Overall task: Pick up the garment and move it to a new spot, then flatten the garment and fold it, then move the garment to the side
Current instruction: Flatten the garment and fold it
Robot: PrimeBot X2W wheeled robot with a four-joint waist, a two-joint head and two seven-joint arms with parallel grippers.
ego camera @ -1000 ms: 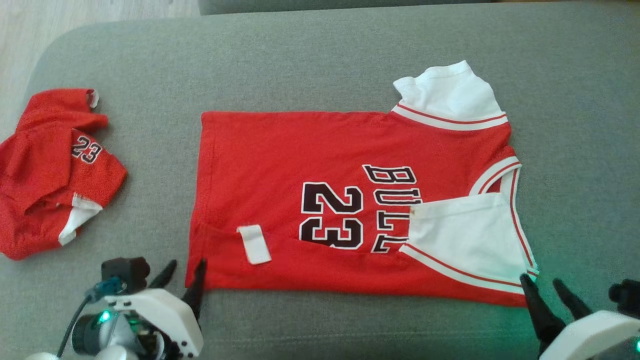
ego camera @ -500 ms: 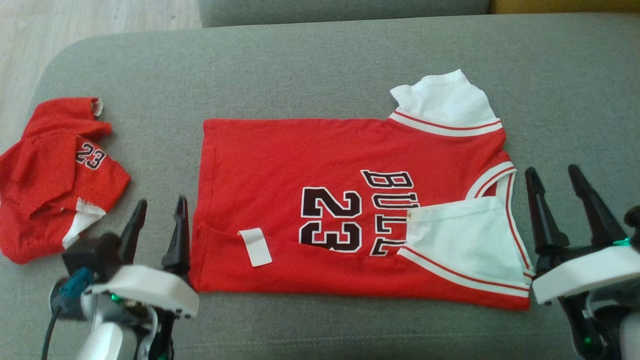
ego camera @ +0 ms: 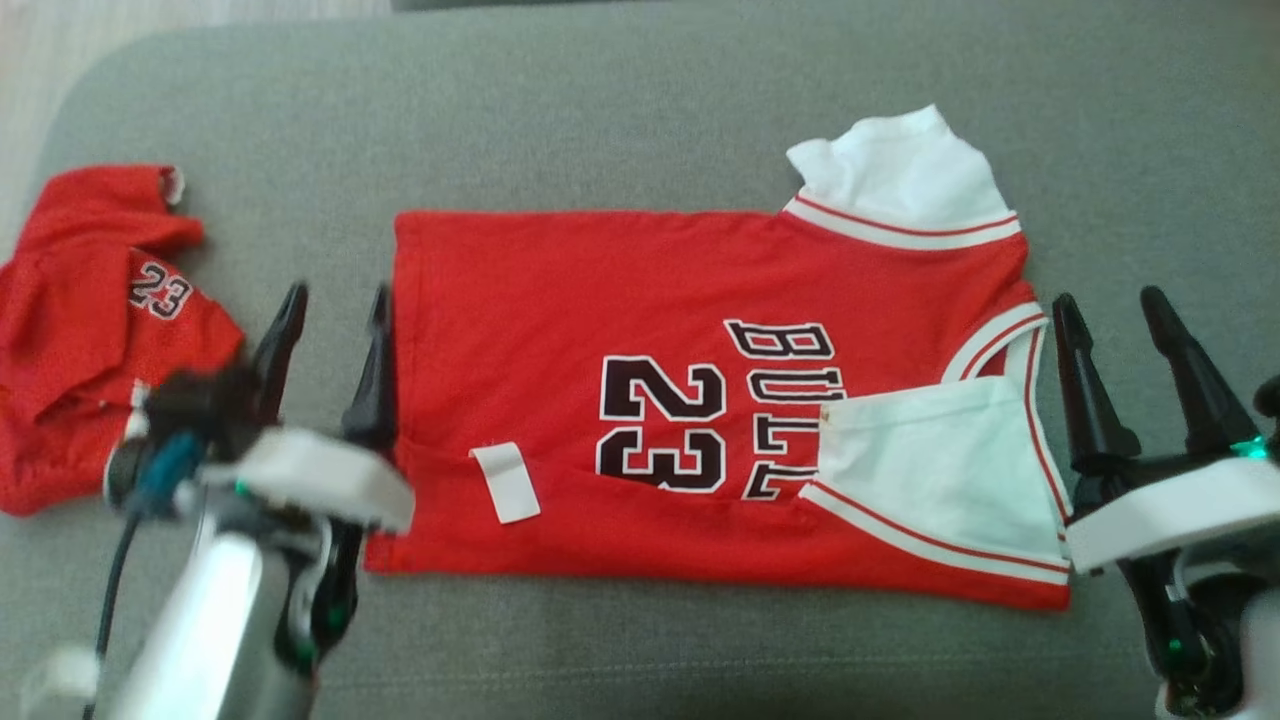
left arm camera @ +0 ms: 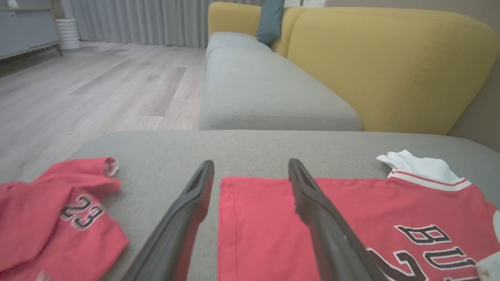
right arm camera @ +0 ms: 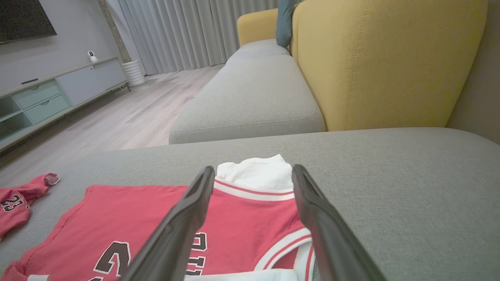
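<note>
The garment (ego camera: 600, 290) is a red jersey with "23" and white sleeves, lying flat on the grey sofa cushion (ego camera: 640, 100), its near edge folded up over the front. My left gripper (ego camera: 338, 295) hovers open at the hem end, its right finger over the hem edge, nothing between the fingers. My right gripper (ego camera: 1110, 300) stands open just beyond the collar end, also holding nothing. In the left wrist view the left gripper (left arm camera: 250, 164) straddles the hem of the garment (left arm camera: 265, 226). In the right wrist view the right gripper (right arm camera: 253, 169) frames the far white sleeve of the garment (right arm camera: 242, 222).
A crumpled pair of red shorts (ego camera: 80, 330) with "23" lies at the cushion's left end, close to my left gripper. Beyond the cushion are another grey seat (left arm camera: 265, 89), a yellow backrest (left arm camera: 390, 66) and wooden floor (left arm camera: 78, 89).
Both grippers have left the garment's near edge, risen and moved farther up the view; the left one has opened wide. The folded near edge stays on the jersey. The camera shifted slightly.
</note>
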